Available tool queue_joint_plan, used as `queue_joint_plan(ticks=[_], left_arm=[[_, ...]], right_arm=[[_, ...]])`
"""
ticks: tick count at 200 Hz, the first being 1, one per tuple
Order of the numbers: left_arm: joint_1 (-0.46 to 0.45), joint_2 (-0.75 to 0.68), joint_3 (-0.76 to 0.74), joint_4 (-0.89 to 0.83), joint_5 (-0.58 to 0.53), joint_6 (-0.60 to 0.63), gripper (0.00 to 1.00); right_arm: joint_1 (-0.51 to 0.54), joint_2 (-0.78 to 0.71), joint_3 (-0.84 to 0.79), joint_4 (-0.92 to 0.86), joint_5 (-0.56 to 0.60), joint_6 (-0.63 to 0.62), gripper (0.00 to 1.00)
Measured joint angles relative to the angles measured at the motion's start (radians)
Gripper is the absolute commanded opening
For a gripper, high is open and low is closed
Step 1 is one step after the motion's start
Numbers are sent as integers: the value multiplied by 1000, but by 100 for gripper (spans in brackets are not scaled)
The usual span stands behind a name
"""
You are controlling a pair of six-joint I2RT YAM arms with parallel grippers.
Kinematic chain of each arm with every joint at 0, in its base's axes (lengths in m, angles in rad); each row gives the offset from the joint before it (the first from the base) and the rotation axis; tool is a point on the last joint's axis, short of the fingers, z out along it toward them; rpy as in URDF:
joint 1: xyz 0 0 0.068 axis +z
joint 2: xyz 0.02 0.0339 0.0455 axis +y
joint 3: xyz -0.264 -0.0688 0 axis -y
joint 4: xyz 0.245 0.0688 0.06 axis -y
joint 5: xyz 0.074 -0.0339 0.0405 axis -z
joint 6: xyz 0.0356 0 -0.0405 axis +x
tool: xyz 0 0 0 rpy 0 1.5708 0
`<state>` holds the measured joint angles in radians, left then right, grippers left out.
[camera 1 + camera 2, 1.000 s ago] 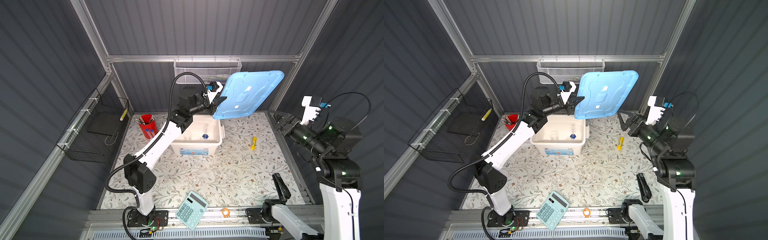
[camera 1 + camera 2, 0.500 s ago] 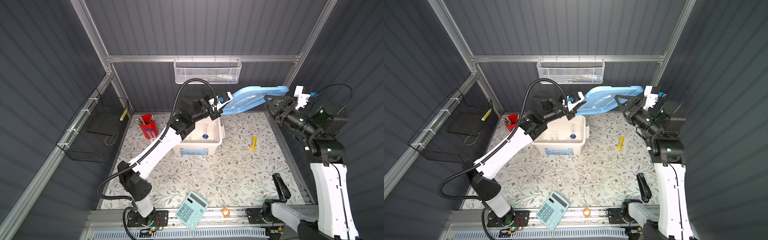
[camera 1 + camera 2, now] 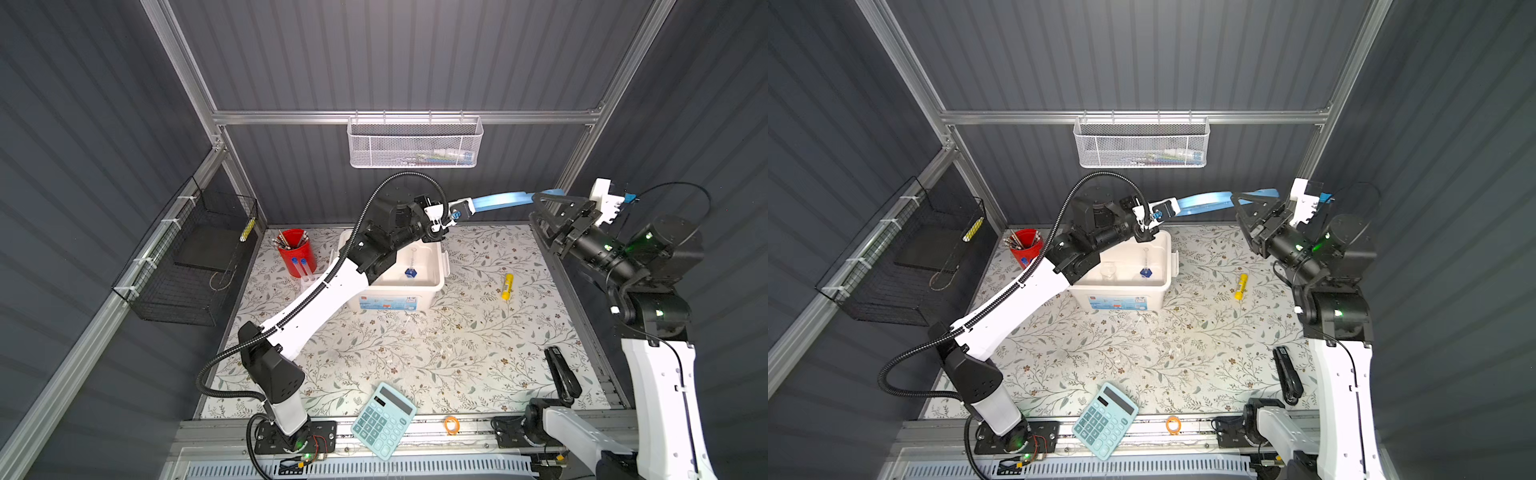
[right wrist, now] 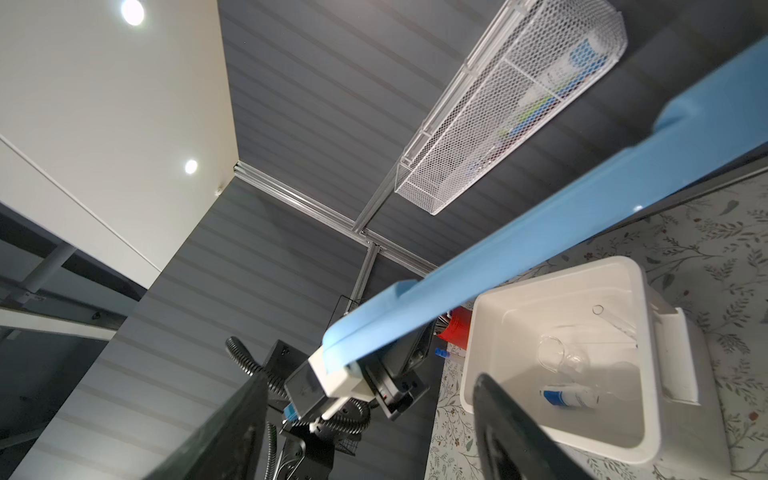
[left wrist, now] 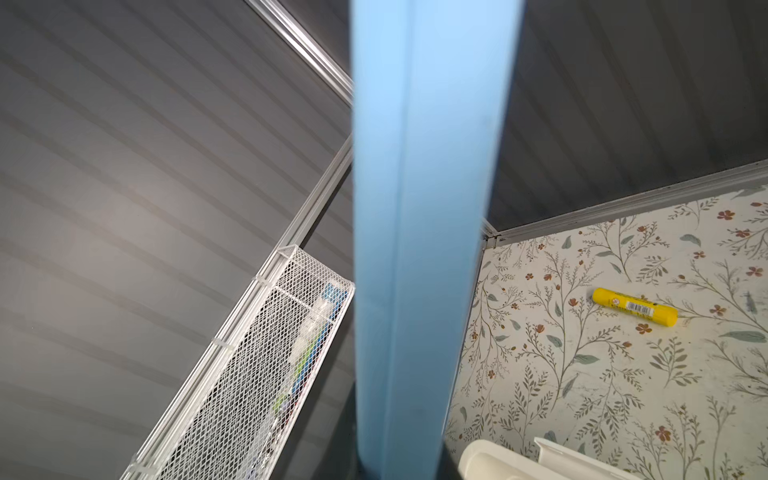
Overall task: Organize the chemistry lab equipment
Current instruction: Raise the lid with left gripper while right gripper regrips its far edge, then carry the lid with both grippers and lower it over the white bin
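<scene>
Left gripper (image 3: 460,207): clamped narrow on one corner of blue bin lid (image 3: 500,202), which hangs in the air above the back edge of white storage bin (image 3: 434,291), seen almost edge-on. Right gripper (image 3: 540,212): jaws wide, at the lid's free end, up and right of the bin; contact cannot be told. Left arm (image 3: 324,299): lies across the bin's left side and hides part of it. In the bin: graduated cylinder on blue hexagonal foot (image 3: 410,269), clear beaker (image 4: 555,353). Left of the bin: red cup of pens (image 3: 296,249), two blue-capped test tubes (image 3: 299,266). Right of the bin: yellow glue stick (image 3: 507,286), black stapler (image 3: 562,372). In front of the bin: teal calculator (image 3: 383,419). Change: a second ago the lid stood tilted, broad face to the camera, with the right gripper well clear of it.
</scene>
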<state>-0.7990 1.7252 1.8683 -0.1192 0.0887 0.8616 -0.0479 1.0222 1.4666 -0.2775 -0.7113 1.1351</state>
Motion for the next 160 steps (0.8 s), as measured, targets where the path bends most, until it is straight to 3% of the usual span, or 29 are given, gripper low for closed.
queue_joint_plan(ticks=[160], left_arm=[[-19,-137,-163,23,-7,132,7]], right_arm=[[-6,3,-132,46,26,97,73]])
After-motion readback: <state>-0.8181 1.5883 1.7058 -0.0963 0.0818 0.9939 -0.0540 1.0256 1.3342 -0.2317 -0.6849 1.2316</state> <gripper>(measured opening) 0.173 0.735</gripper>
